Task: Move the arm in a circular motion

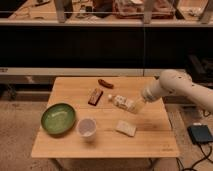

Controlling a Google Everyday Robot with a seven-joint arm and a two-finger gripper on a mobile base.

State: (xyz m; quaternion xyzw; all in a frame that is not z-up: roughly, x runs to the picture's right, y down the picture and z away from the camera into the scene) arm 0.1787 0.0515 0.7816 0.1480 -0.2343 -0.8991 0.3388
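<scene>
The cream-white arm [172, 84] comes in from the right edge, with a bulbous joint above the table's right side. It tapers down and to the left to a pale yellowish tip, the gripper [132, 105], over the right middle of the wooden table [150, 142]. A small pale bottle-like thing [118, 100] lies on the table. I cannot tell whether it and the tip touch.
On the table are a green bowl [58, 119] at the left, a clear cup [87, 127], a white pad [126, 128], a brown bar [95, 96] and a reddish sausage shape [105, 83]. A dark shelf unit [100, 47] stands behind. A dark box [200, 133] with cables lies on the floor at the right.
</scene>
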